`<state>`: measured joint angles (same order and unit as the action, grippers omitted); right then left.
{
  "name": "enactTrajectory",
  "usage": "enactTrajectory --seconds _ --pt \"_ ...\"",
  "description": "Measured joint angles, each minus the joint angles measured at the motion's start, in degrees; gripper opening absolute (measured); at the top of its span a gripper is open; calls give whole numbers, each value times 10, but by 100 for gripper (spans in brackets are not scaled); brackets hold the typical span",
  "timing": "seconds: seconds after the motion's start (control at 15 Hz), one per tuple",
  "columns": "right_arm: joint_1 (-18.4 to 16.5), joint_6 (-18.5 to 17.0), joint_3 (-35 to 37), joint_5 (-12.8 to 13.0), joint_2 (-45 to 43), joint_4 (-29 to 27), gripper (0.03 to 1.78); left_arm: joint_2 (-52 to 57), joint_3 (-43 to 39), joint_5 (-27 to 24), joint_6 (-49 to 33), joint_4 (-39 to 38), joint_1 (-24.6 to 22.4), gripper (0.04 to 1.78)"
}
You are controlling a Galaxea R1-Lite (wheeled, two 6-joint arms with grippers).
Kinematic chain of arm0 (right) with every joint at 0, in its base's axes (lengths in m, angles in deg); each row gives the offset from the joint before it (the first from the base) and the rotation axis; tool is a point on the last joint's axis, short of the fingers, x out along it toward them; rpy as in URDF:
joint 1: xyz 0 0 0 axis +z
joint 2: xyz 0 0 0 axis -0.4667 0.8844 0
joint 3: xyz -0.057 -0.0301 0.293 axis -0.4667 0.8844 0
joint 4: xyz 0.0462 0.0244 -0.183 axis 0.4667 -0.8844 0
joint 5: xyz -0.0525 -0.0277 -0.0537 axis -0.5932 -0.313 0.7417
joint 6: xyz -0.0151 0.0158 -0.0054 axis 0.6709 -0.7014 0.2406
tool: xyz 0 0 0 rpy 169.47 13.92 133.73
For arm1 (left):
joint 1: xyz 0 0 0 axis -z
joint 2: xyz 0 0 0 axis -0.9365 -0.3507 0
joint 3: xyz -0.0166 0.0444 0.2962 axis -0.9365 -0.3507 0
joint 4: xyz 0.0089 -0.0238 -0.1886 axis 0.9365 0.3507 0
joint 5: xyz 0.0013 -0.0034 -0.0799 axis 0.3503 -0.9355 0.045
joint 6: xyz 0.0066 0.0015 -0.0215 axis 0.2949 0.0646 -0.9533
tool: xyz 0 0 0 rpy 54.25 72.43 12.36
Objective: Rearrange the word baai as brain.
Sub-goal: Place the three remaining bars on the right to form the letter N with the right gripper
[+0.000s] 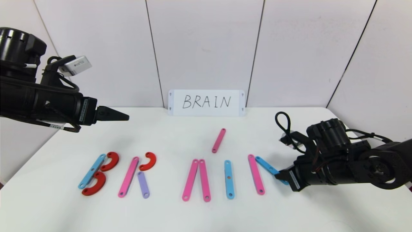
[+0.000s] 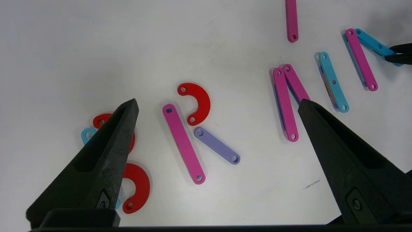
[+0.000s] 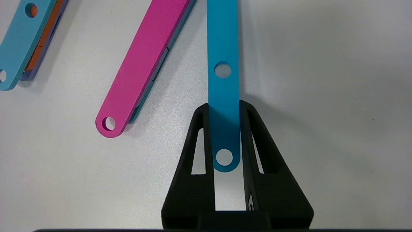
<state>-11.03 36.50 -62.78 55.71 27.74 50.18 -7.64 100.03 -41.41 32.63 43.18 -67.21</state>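
The coloured letters lie in a row on the table. B is a blue strip (image 1: 92, 170) with two red curves (image 1: 110, 161). R is a pink strip (image 1: 128, 177), a red curve (image 1: 148, 161) and a purple strip (image 1: 143, 184). Two pink strips (image 1: 190, 179) meet at the top, and a loose pink strip (image 1: 219, 140) lies behind them. A blue strip (image 1: 229, 179) forms I. My right gripper (image 1: 279, 175) (image 3: 223, 104) is shut on the near end of a slanted blue strip (image 1: 266, 166) (image 3: 222, 48) beside a pink strip (image 1: 256, 174). My left gripper (image 1: 124, 116) (image 2: 218, 101) hangs open above the left side.
A white card (image 1: 206, 102) with handwritten BRAIN leans against the back wall. The white table (image 1: 206, 216) has bare surface in front of the letters and to the right of the held strip. The wall panels close off the back and both sides.
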Motion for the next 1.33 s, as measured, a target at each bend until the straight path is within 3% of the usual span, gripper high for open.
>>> enactTrajectory --seconds 0.2,0.33,0.67,0.87,1.13,1.33 --pt "0 0 0 1 0 0 37 0 0 0 0 0 0 173" --pt "-1 -1 0 1 0 0 56 0 0 -1 0 0 0 173" --pt "-4 -1 0 0 -2 0 138 0 0 -1 1 0 0 173" --pt "-7 -5 -3 0 -5 0 167 1 0 -1 0 0 0 173" --pt "2 -19 -41 7 -4 -2 173 1 0 -1 1 0 1 173" --pt "49 -78 -103 73 14 -3 173 1 0 -1 1 0 1 173"
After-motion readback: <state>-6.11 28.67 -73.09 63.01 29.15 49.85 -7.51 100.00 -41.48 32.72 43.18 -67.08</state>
